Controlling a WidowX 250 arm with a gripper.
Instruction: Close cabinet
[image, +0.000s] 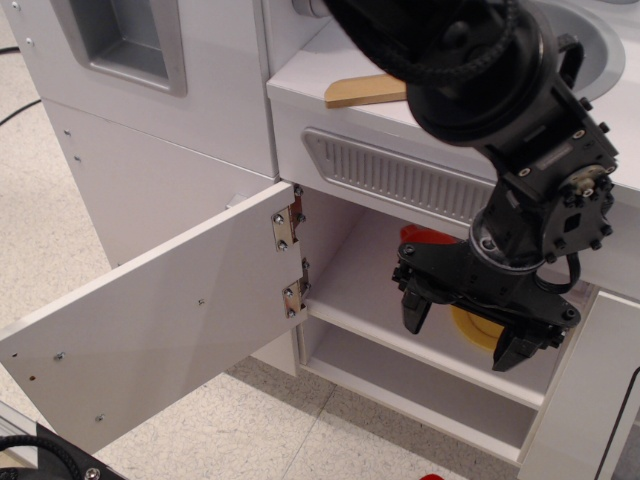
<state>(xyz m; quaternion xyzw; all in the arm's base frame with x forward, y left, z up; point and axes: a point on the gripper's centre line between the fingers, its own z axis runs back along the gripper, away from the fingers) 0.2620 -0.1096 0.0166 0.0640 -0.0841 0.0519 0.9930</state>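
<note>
The cabinet (400, 330) stands open, its door (160, 320) swung wide to the left on two silver hinges (289, 260), with the inner shelf (370, 300) bare along its front edge. The black tool (465, 330) hangs in front of the opening at the right, well apart from the door, its fingers (415, 312) spread and holding nothing. Behind it on the shelf sit a yellow thing (475, 328) and something red (425, 237), too hidden to name.
</note>
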